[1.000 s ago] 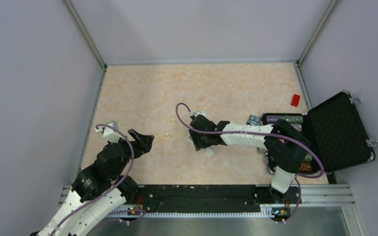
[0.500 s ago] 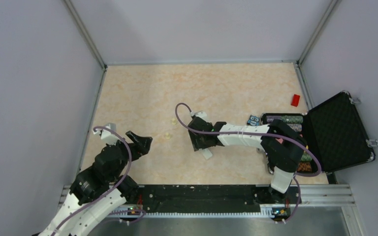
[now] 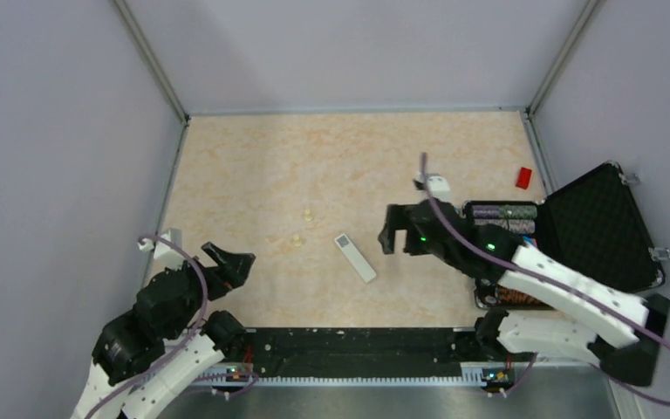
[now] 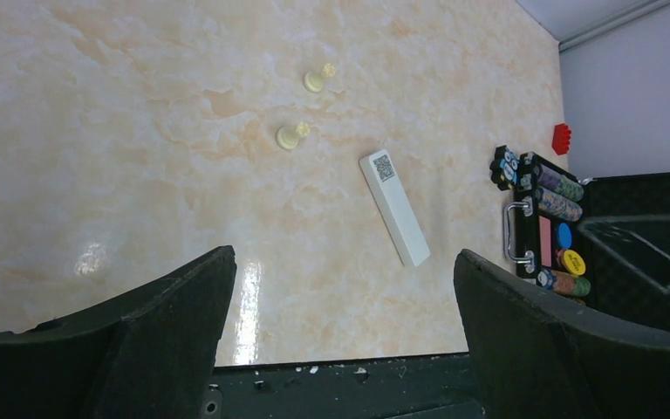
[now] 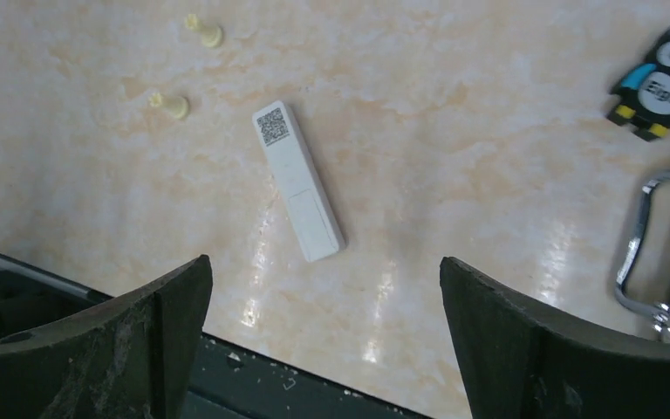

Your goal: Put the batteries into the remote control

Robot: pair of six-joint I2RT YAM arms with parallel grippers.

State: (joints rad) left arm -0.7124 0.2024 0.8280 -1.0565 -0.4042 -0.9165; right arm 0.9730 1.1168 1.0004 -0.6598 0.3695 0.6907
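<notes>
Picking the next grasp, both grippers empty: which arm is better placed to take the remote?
Right, likely. The open right gripper hovers close beside the remote, which lies squarely framed in its wrist view. The left gripper, also open, sits farther off toward the near-left of the table.

The right pincer (image 3: 389, 237) released the remote control (image 3: 354, 257) and withdrew.

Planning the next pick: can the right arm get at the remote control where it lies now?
Probably yes. The remote control lies flat and uncovered close by the right gripper, whose jaws stand open; the cream lumps lie apart from it.
</notes>
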